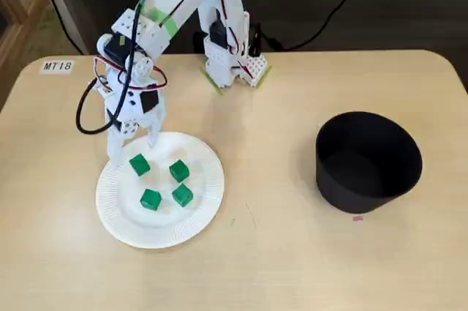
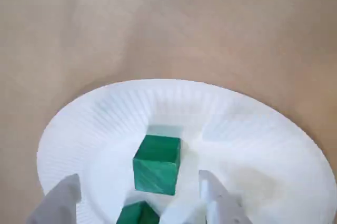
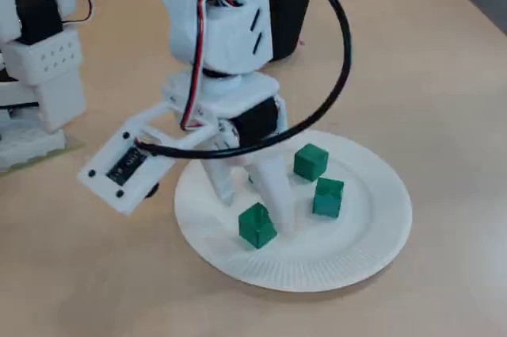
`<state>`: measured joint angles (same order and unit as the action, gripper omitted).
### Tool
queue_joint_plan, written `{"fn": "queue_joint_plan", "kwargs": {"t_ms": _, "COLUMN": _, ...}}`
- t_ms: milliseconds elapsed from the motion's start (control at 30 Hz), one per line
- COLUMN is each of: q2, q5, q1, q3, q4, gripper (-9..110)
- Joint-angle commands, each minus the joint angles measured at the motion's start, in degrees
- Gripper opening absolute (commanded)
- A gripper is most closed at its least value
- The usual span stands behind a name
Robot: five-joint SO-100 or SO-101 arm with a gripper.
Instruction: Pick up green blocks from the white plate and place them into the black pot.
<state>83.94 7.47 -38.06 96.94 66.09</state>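
The pale wooden tabletop (image 1: 292, 252) takes up most of a fixed view, with its far, left and right edges and rounded far corners visible. The white arm (image 1: 183, 4) is mounted at the middle of the far edge and is bent down toward the left half. The black pot (image 1: 368, 161) stands upright and open in the right half, close to the right edge. A broad stretch of bare tabletop is left between it and the white plate (image 1: 197, 212). The plate lies flat in the left half, well clear of the left edge.

The fingers (image 1: 115, 148) are spread open over the plate's far rim and nothing is held. Whether their tips touch the plate cannot be told.

Four green blocks are seen on the plate, all apart from one another and inside the ribbed rim. The nearest block (image 1: 139, 165) sits just below the fingertips. The others (image 1: 179, 171) (image 1: 150, 199) (image 1: 183, 195) lie toward the plate's centre. In the wrist view one block (image 2: 158, 163) is framed between the fingers (image 2: 218, 203), and a second (image 2: 137, 214) is cut by the bottom edge. A small label (image 1: 57, 66) marked MT18 is stuck by the far left corner.
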Motion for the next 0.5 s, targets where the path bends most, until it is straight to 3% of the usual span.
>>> {"fn": "queue_joint_plan", "kwargs": {"t_ms": 0, "q2": -0.62, "q5": -0.53, "q1": 1.67, "q3": -2.64, "q4": -2.20, "gripper": 31}}
{"fn": "queue_joint_plan", "kwargs": {"t_ms": 467, "q2": -5.45, "q5": -0.44, "q1": 2.55, "q3": -2.64, "q4": -10.72, "gripper": 21}}
